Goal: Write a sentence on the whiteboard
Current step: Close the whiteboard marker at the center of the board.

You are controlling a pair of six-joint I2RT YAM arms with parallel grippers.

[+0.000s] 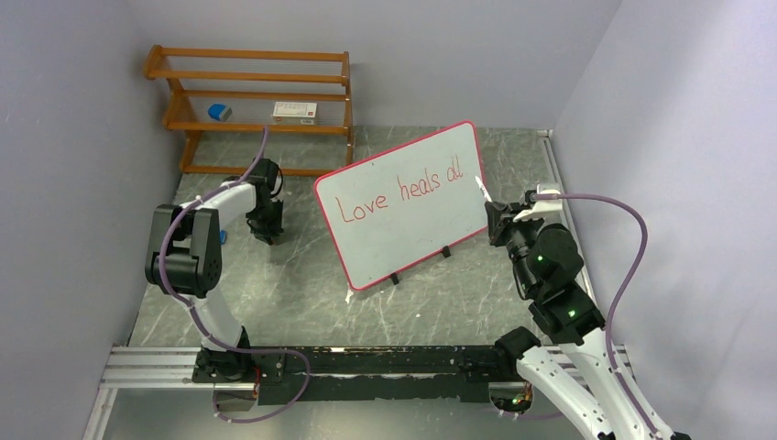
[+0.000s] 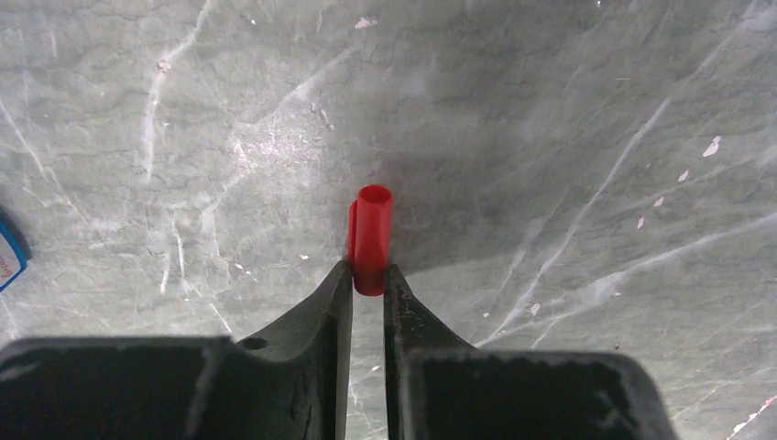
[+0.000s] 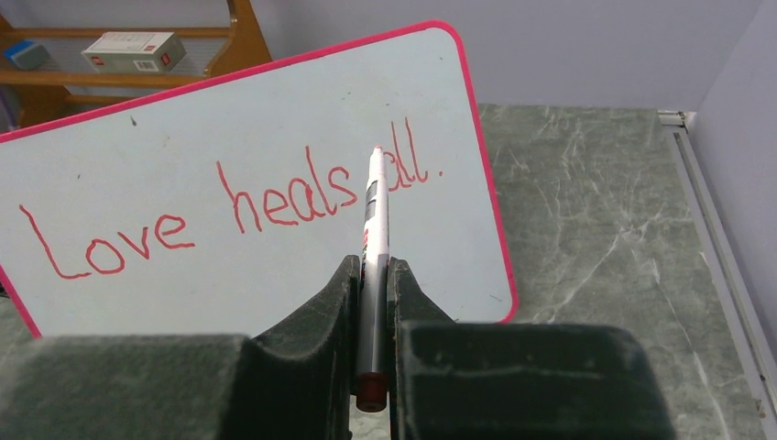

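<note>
Top view: the whiteboard (image 1: 412, 243) stands tilted mid-desk (image 1: 302, 302), with the sentence (image 1: 399, 194) "Love heals all" across it. The right fingers (image 1: 496, 217) are just beside its right edge. The left fingers (image 1: 268, 235) are low at the desk, well apart on the board's other side.

Left wrist: the fingers are clamped on a red cap (image 2: 372, 229), open end pointing away from them.

Right wrist: the fingers are clamped on the marker (image 3: 376, 220), which lies straight ahead with its tip near "all." Capping looks next, and the cap lies to the marker's left.

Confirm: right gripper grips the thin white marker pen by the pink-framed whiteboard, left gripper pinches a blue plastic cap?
Wrong colour: the left gripper pinches a red plastic cap, per the left wrist view. The rest holds.
</note>
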